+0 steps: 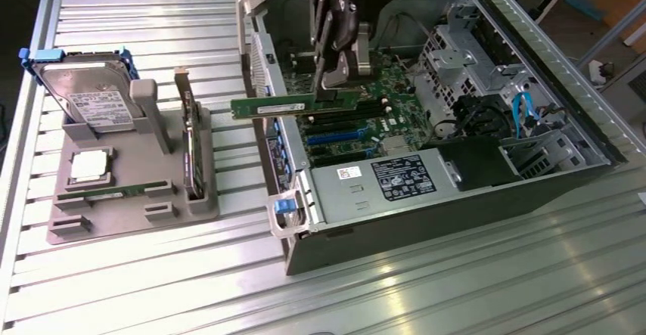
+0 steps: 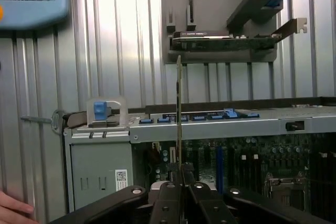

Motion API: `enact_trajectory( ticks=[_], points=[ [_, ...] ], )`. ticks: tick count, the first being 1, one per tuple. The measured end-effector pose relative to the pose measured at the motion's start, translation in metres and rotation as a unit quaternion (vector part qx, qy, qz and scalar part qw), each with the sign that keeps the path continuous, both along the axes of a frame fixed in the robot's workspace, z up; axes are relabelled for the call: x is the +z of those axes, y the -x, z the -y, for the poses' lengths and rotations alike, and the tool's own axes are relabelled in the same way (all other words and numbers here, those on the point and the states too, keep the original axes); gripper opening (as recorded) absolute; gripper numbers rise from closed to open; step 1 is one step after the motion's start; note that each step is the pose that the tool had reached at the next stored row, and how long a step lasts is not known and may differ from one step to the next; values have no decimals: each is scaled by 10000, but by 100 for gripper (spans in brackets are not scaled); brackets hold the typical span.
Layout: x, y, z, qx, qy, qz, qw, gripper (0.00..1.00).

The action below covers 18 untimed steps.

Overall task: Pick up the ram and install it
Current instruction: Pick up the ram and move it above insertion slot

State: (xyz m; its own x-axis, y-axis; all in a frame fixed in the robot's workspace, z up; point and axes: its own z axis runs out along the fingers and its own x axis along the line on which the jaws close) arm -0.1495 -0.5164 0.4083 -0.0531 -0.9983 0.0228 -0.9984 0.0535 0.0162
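Green ram (image 1: 268,108) clamped in the gripper (image 1: 333,94) — level (by one end) above the computer case (image 1: 424,229)

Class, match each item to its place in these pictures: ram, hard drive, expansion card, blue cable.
Items: 1 ram; 2 hard drive; 3 expansion card; 4 blue cable.
Places: A inside the computer case, at the exterior view's right; B gripped by the shut hand over the case's open side; C on edge in a slot of the grey holder; D propped up on the holder, label showing.
Pairs: 1-B, 2-D, 3-C, 4-A.
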Motion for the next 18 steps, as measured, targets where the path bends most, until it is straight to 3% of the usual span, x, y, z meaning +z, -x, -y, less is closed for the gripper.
enact_trajectory(
  ticks=[18],
  points=[
    [0, -445, 0, 0, 0, 0, 10000, 12]
  ],
)
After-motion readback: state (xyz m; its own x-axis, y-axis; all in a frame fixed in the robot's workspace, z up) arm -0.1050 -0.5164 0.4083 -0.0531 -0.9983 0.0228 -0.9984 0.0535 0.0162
